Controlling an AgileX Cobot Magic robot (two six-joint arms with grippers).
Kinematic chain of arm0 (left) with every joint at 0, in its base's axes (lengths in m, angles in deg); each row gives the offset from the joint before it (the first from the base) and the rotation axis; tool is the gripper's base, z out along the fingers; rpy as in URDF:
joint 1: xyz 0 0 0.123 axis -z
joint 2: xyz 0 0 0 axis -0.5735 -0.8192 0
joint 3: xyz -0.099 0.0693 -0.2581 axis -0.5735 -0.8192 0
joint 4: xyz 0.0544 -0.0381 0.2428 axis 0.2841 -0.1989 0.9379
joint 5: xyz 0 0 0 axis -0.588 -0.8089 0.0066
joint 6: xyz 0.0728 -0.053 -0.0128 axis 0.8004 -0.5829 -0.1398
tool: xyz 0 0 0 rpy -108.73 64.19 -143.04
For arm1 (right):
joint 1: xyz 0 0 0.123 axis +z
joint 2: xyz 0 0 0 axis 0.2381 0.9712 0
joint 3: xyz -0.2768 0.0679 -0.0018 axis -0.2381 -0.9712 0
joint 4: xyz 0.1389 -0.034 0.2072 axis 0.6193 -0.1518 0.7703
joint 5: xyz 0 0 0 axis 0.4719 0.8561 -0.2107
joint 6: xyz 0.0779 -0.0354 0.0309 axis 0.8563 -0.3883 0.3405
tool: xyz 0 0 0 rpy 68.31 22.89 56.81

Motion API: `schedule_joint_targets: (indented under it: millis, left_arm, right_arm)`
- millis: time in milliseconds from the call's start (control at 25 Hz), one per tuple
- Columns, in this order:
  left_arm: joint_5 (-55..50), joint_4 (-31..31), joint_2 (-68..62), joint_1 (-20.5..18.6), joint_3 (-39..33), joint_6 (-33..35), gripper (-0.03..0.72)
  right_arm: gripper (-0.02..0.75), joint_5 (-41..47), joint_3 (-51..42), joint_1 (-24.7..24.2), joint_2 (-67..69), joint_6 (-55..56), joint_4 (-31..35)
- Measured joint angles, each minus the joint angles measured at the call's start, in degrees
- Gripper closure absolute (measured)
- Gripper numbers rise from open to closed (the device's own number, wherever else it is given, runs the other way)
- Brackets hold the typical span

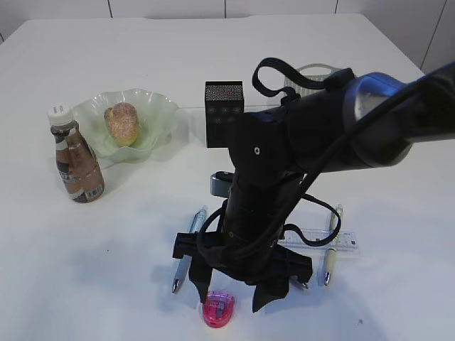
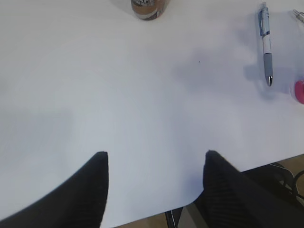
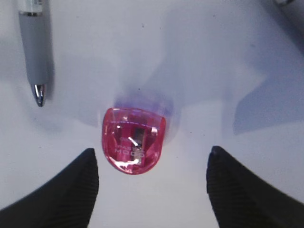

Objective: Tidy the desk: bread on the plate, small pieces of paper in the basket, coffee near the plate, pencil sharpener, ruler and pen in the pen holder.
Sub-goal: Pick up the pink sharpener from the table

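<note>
white desk (image 1: 106, 277) underlies all. right gripper (image 1: 229, 293) hangs spread wide around the pink pencil sharpener (image 3: 134, 139), not touching; left gripper (image 2: 154, 183) gapes empty. bread (image 1: 121, 123) sits on plate (image 1: 160, 114), coffee (image 1: 75, 158) beside it.

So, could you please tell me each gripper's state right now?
Left gripper: open, holding nothing.
Right gripper: open, straddling the pink pencil sharpener, not gripping it.

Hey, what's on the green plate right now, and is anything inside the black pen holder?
The bread sits on the plate, nothing else visible there. The pen holder shows only its mesh front; its inside cannot be seen from this angle.
</note>
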Motion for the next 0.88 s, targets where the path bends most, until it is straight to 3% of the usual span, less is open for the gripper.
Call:
schedule_joint_targets:
  millis: [880]
  left_arm:
    - [-0.1,0.4,0.0,0.0,0.0,0.0,0.246]
  right_arm:
    - [0.183,1.9,4.1,0.0,4.9,0.0,1.9]
